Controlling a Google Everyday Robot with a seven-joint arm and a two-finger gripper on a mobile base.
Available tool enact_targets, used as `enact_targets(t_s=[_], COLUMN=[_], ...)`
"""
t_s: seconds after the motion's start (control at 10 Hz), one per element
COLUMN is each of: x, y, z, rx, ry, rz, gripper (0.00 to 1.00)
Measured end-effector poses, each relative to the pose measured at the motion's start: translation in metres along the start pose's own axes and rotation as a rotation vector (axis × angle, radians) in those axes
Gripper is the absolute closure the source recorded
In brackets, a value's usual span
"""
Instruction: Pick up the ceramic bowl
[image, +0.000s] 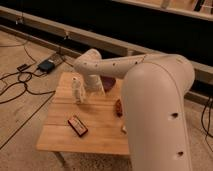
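1 arm (155, 100), 1 table (100, 137): approach step, bowl not yet lifted.
Gripper (94, 86) low at table's far side, betw. bowl (109, 83) (far edge, part hidden by wrist) and bottle (77, 90); jaw opening: can't tell. Next, prob.: centre on bowl rim, close, lift, w/o knocking bottle. Count: 1 bowl, 1 bottle, 1 flat packet (77, 125), 1 red oblong item (119, 107).

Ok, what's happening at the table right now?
The robot's arm reaches over the wooden table, its hand down between the white bottle and the dark bowl at the back. The bowl sits on the table, not lifted yet. A small red object and a flat packet lie nearer the front.
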Motion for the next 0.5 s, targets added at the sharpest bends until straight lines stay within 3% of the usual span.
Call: enact_targets(t_s=[0.1,0.5], x=[-0.020,-0.057], y=[-0.012,-0.040], z=[0.004,0.019], rx=[-0.004,-0.027], ry=[-0.020,-0.056], rz=[-0.009,-0.010], gripper=[0.35,0.35])
